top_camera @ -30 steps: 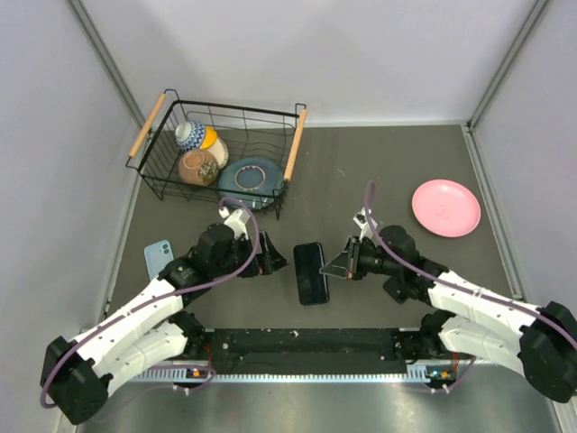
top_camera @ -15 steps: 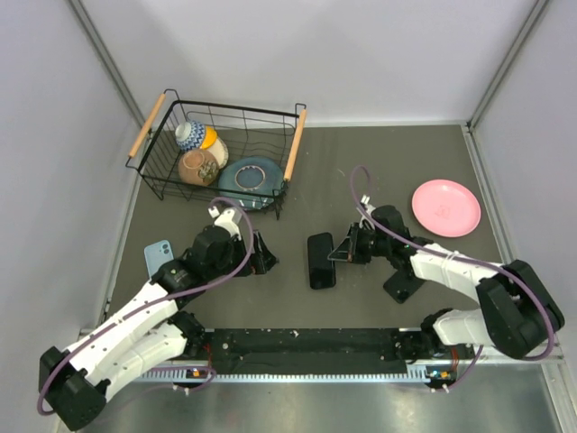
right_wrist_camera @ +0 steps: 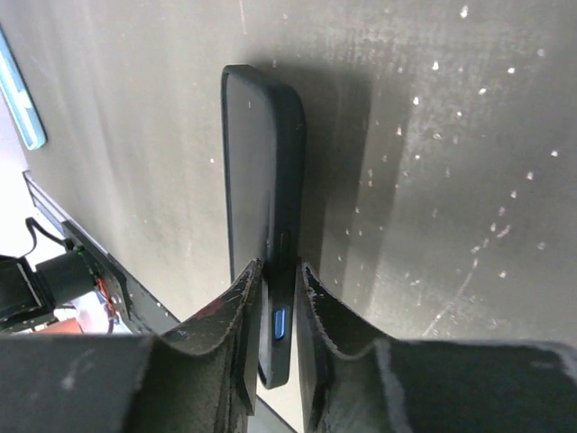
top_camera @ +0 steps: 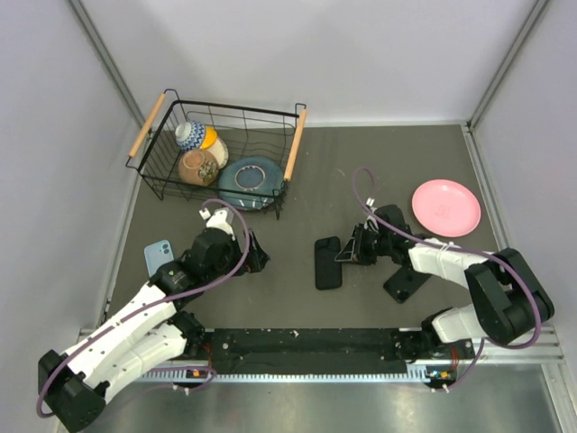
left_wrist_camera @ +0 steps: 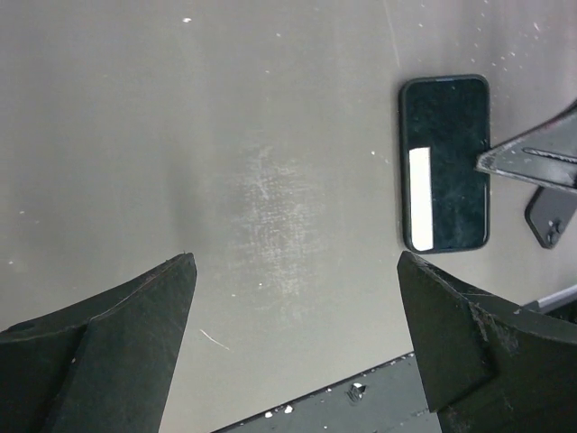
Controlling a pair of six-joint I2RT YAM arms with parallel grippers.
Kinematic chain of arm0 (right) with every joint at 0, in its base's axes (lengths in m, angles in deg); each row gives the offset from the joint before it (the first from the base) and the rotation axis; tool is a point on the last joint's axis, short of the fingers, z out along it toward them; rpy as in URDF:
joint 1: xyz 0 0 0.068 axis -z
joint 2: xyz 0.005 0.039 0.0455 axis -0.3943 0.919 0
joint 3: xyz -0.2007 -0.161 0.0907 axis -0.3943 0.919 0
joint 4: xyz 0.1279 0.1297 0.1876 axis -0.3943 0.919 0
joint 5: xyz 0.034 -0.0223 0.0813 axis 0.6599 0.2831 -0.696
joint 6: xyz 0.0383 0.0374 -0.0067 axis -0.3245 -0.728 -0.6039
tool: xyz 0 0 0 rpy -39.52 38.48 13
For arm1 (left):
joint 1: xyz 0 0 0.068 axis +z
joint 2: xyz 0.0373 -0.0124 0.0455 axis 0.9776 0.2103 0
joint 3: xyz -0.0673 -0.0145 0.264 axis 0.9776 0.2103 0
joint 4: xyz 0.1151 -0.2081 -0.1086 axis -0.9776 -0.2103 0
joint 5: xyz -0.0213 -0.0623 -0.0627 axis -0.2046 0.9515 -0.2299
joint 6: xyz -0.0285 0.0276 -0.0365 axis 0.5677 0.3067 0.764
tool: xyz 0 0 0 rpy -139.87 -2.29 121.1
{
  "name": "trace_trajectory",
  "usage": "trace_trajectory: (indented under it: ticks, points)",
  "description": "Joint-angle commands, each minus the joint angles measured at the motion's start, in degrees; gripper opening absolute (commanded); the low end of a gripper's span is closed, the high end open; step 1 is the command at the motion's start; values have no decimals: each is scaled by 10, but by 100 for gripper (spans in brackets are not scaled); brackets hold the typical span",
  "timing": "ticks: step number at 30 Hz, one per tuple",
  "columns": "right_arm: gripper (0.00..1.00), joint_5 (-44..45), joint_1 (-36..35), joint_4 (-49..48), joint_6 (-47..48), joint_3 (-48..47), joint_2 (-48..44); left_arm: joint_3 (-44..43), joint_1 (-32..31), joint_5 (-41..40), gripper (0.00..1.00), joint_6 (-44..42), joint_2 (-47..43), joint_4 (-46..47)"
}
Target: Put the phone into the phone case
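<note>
Your right gripper (right_wrist_camera: 277, 269) has its fingers barely apart astride the edge of the phone (top_camera: 327, 262) at mid-table; grip unclear. Your left gripper (left_wrist_camera: 296, 271) gapes empty. Phone looks cased already; only checking the seating seems left.

Soft, even overhead light, faint shadows; a white glare strip on the phone (left_wrist_camera: 444, 162) screen; bottom foreground of wrist views blurs, desk (left_wrist_camera: 270, 135) specks sharp
</note>
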Motion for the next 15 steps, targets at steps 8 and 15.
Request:
trace_trajectory:
  ticks: [8,15]
  points:
    - [27,41,9,76,13,-45,-60,9,14,-106,98,39,-24,-30]
    - [21,2,8,2,-31,9,-84,1,60,-136,99,58,-21,-61]
